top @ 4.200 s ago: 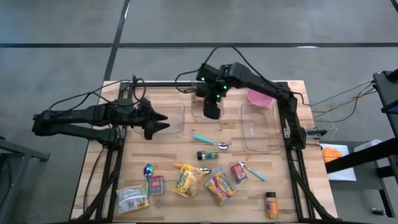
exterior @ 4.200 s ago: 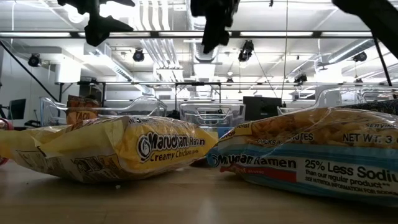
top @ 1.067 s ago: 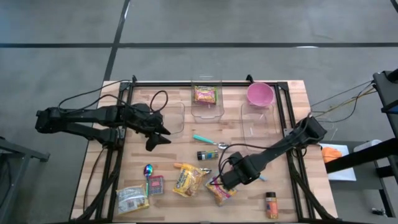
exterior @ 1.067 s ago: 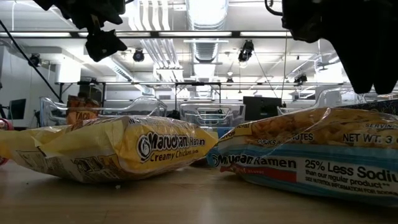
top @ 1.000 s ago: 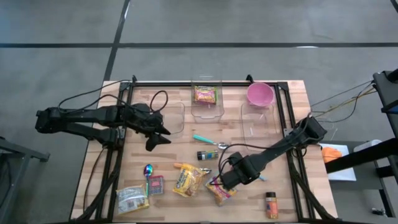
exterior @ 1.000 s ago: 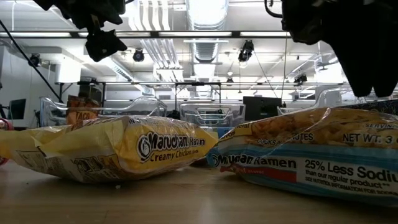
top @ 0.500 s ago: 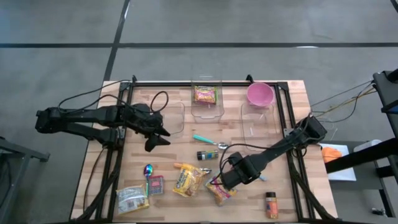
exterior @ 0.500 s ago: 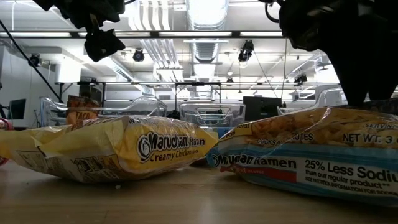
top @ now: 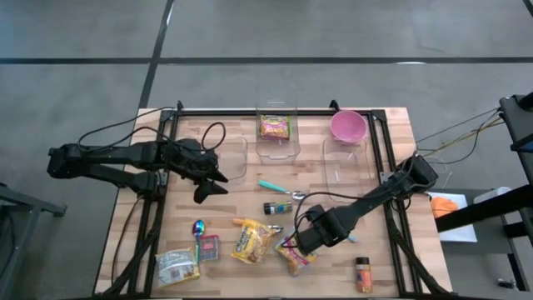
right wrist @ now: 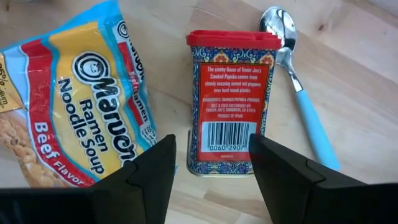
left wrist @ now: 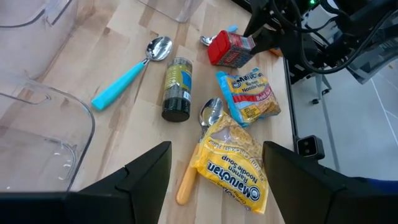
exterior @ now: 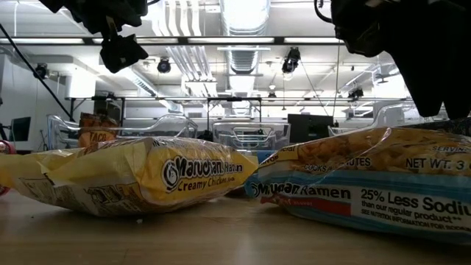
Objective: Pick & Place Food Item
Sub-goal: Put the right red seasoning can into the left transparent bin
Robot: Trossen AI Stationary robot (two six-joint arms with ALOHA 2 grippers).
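Two dark fingers of the right gripper (right wrist: 211,165) stood spread, straddling the red paprika tin (right wrist: 231,102) lying flat beside the beef ramen packet (right wrist: 81,106) – not yet gripped. Lowering squarely should avoid snagging the packet – the left gripper (top: 208,178) waited open near the clear bins

- The table (top: 391,125) fills the middle of the frame, with three clear bins along its upper part.
- The centre bin (top: 276,137) holds a noodle pack (top: 275,127); a pink bowl (top: 348,126) sits at the upper right.
- The left gripper (top: 213,185) hangs at centre left, just below the left bin (top: 236,157).
- The right gripper (top: 297,242) sits low at lower centre, at a ramen pack (top: 294,254).
- A teal spoon (top: 279,188) and a dark jar (top: 276,207) lie mid-table.
- A yellow ramen pack (top: 253,240) lies left of the right gripper; a spice jar (top: 363,275) lies at lower right.
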